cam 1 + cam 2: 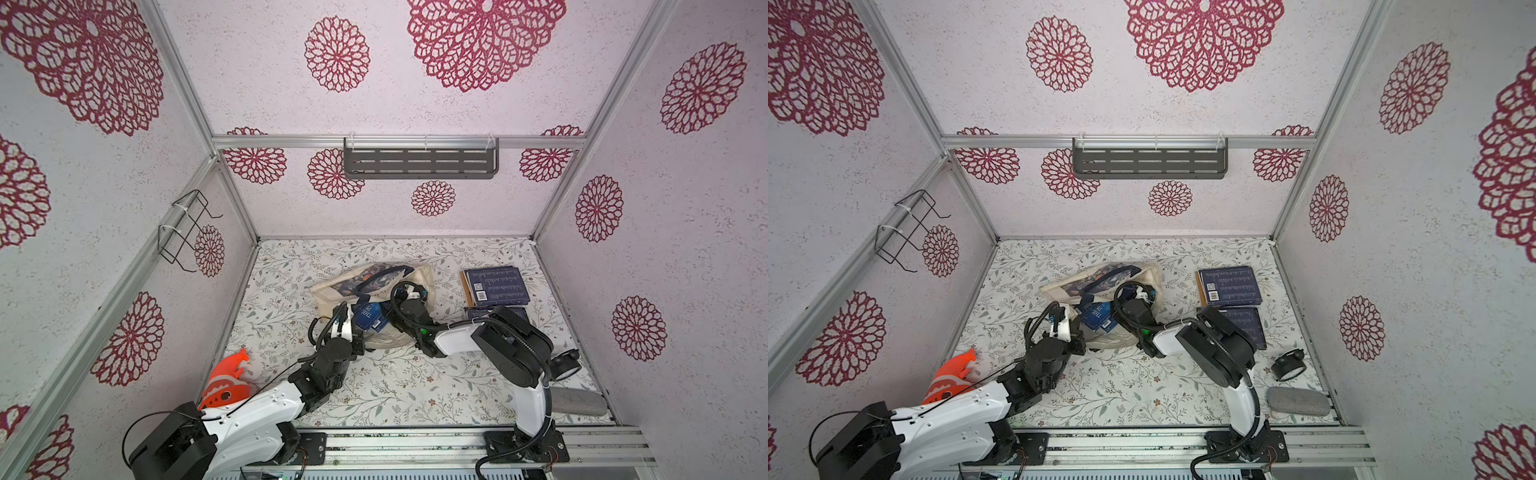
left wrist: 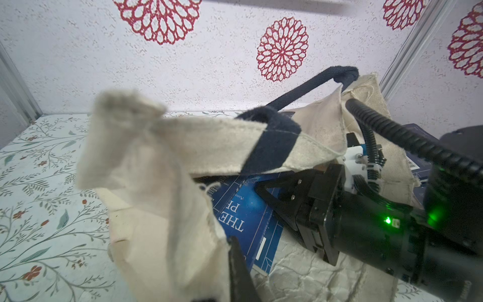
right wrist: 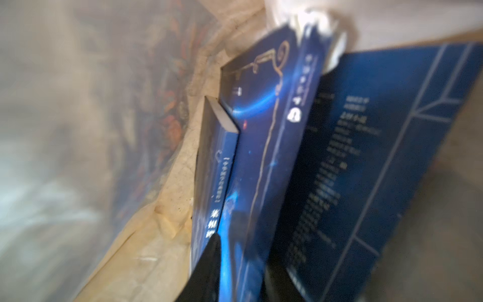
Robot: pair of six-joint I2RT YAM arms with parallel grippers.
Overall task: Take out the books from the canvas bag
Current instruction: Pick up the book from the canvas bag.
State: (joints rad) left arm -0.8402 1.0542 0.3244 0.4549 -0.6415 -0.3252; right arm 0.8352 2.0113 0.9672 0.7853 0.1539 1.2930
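Cream canvas bag (image 1: 328,293), navy handles, floral side up, slumped mid-tabletop, mouth open. Blue book (image 1: 368,318) protrudes from mouth; further books (image 3: 261,157) inside. Removed books (image 1: 496,286) flat, right of bag.

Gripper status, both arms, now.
Left gripper: shut on the canvas bag rim.
Right gripper: closing; jaws straddle a blue book inside the bag.

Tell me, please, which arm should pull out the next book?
Right. The right gripper reaches into the bag at the blue books, while the left gripper is shut on the bag's rim, holding it open.
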